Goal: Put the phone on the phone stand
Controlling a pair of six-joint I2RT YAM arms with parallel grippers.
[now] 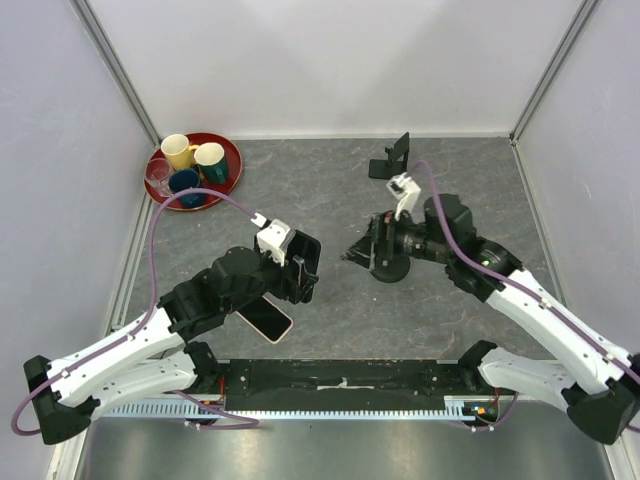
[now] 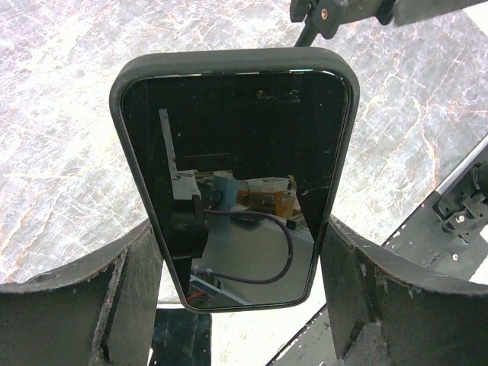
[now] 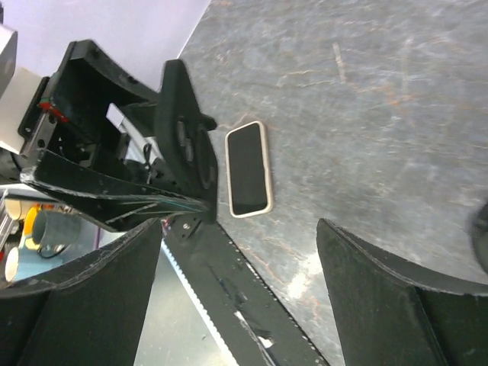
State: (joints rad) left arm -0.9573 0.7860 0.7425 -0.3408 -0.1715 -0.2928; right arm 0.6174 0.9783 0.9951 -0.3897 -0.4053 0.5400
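Observation:
My left gripper [image 1: 305, 268] is shut on a phone in a dark case [image 1: 307, 262] and holds it up off the table. In the left wrist view the phone [image 2: 236, 152] fills the middle, its dark screen facing the camera and its lower edges between my fingers [image 2: 130, 293]. The black phone stand [image 1: 392, 160] stands at the back, right of centre, with nothing on it. My right gripper [image 1: 362, 252] is open and empty just right of the held phone, and its jaws stand wide apart in the right wrist view [image 3: 240, 229].
A second phone in a light case [image 1: 266, 320] lies flat on the table under the left arm; it also shows in the right wrist view [image 3: 248, 169]. A red tray [image 1: 233, 152] with several cups is at the back left. A black rail [image 1: 340, 375] runs along the near edge.

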